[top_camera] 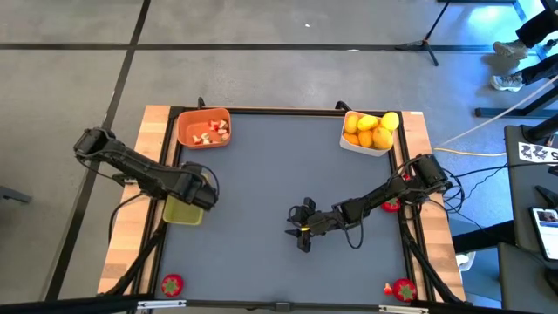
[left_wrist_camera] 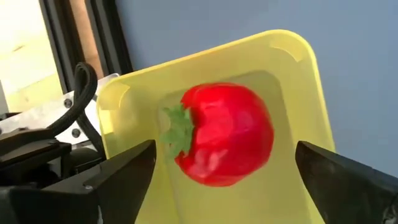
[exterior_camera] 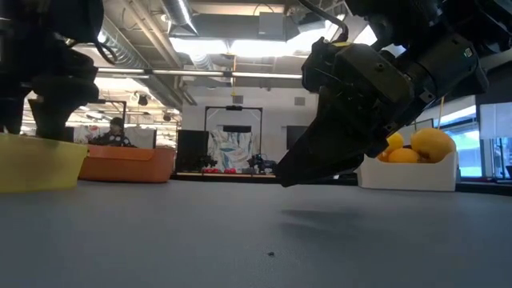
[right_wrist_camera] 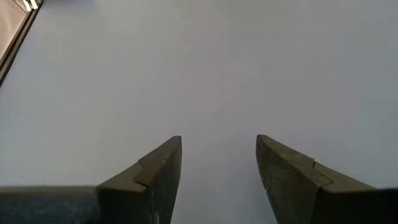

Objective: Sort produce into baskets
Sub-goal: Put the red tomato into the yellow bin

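Red strawberry in yellow basket

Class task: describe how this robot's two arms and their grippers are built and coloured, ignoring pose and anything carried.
Both arms are dark, nearly black, jointed links with black cables looping alongside. The left gripper ends in two flat, dark, wedge-shaped fingers. The right gripper has matching dark tapered fingers; from above a small yellow-orange spot shows near its wrist.

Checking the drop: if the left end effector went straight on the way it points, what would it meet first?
Probably the red strawberry-like toy lying in the translucent yellow-green bin, between the open left end effector fingers.
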### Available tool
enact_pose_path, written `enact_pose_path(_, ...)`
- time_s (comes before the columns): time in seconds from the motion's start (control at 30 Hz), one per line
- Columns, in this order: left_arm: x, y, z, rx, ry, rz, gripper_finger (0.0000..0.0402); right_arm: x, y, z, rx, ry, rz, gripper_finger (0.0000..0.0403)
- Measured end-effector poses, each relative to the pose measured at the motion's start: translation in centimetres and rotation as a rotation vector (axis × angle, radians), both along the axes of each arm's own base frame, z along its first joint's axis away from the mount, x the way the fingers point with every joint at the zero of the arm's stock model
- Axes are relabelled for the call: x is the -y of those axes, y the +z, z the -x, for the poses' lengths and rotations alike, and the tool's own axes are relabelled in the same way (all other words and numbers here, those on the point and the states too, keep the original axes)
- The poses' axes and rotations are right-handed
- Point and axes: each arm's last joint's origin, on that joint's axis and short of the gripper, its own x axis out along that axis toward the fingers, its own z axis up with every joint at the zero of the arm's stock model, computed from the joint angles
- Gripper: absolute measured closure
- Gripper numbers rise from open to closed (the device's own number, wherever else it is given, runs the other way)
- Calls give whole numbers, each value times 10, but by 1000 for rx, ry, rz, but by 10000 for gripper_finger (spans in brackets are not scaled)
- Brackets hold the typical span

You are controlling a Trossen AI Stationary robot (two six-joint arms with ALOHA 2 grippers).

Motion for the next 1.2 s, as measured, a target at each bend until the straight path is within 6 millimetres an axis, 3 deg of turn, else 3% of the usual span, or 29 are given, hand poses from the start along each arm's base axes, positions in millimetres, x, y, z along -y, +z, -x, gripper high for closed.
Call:
enact_pose_path(0.3,1,20,-8,11,-46,35,26,0,0,0,0,1,1,196)
enact_pose_path(0.6,21,52,-28,176,-234,115,27,0,0,0,1,7,4,196)
enact_pose_path(0.9,73,66,-53,560,-640,249,27,-1,0,0,0,13,0,196)
enact_pose_path(1.07,104,71,-54,708,-746,331,27,-1,0,0,0,11,-5,196)
enact_pose_path(1.2,124,67,-49,703,-759,457,27,-1,0,0,-1,13,-6,196)
